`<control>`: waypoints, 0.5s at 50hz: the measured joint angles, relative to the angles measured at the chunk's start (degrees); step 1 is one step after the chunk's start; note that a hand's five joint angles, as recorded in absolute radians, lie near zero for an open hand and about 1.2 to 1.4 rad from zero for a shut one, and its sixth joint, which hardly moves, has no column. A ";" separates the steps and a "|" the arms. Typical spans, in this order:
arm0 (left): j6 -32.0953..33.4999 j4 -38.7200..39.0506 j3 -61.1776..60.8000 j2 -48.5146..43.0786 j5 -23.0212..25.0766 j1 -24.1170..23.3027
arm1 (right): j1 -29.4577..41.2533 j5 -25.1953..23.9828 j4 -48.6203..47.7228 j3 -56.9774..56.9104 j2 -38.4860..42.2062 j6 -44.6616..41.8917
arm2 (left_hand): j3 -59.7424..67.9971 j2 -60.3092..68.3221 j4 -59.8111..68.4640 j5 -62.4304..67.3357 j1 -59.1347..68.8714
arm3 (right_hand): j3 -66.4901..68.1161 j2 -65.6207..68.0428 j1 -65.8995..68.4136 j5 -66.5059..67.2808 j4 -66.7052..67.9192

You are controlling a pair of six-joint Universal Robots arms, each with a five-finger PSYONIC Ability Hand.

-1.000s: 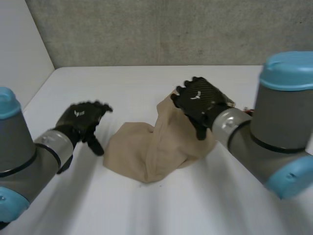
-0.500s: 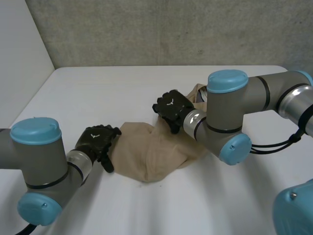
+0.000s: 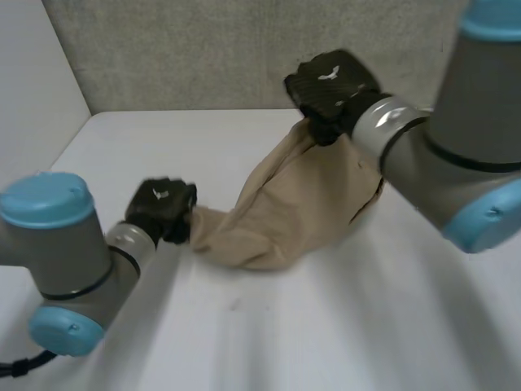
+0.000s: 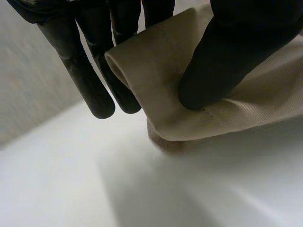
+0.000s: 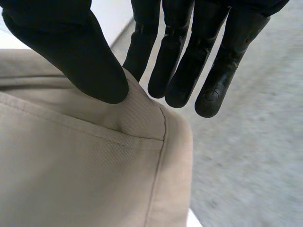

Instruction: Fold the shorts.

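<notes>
The beige shorts (image 3: 301, 204) hang stretched between my two hands over the white table (image 3: 326, 326). My left hand (image 3: 160, 208) is low at the cloth's left end, near the table. In the left wrist view its thumb (image 4: 227, 61) pinches a hemmed edge of the shorts (image 4: 236, 109) against the fingers (image 4: 90, 75). My right hand (image 3: 330, 85) is raised at the back and holds the shorts' upper end. In the right wrist view its thumb (image 5: 75, 52) pinches a seamed corner of the shorts (image 5: 94, 161) against the fingers (image 5: 189, 56).
A grey wall (image 3: 203, 49) runs behind the table, and a white wall (image 3: 32, 98) stands at its left. My right arm (image 3: 456, 163) reaches across the right side of the table above the cloth.
Both hands have shut on the shorts. The right hand has lifted its end up and back, pulling the cloth off the table into a sagging span. The left hand holds the low end.
</notes>
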 measured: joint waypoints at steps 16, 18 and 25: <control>-2.06 -9.88 4.89 39.10 0.21 -0.92 | -5.02 8.64 -2.01 15.43 -32.70 4.18 | 0.30 0.24 0.25 0.00 0.00 | 0.00 0.00 0.00 0.00 0.02; -2.76 -12.63 8.03 41.89 0.16 -1.25 | -5.38 8.61 -2.11 14.81 -36.12 4.85 | 0.30 0.26 0.25 0.00 0.00 | 0.00 0.00 0.01 0.00 0.02; -5.24 -19.85 17.15 44.80 -0.02 -2.13 | -5.86 8.49 -0.65 11.33 -41.23 5.55 | 0.30 0.27 0.25 0.00 0.00 | 0.00 0.00 0.00 0.01 0.02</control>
